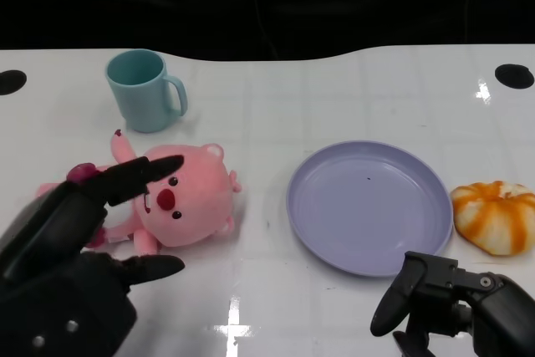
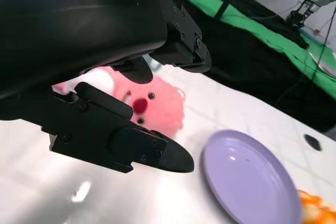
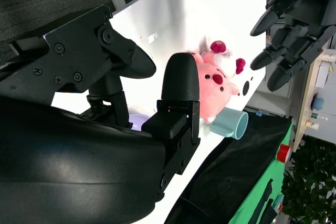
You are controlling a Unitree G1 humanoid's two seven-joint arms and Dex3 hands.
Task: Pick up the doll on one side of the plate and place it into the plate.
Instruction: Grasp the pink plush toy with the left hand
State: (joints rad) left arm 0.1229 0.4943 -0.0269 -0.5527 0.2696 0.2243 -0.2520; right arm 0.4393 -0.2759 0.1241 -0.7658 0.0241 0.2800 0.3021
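Head view: doll (image 1: 180,198) lies on table left of the bare plate (image 1: 368,206); left hand (image 1: 75,265) spread wide above it, holding nothing. Nothing done yet. Left wrist view: fingers (image 2: 131,148) clear of doll. Right wrist view: right hand (image 3: 131,93) idle, fingers apart.

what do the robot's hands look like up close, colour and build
Both hands are matte black. The left hand has a rounded glossy shell and blocky fingers with tapered, rounded tips and small recessed screws. The right hand is built the same, with angular segments held by visible screws. No cables or markings show.
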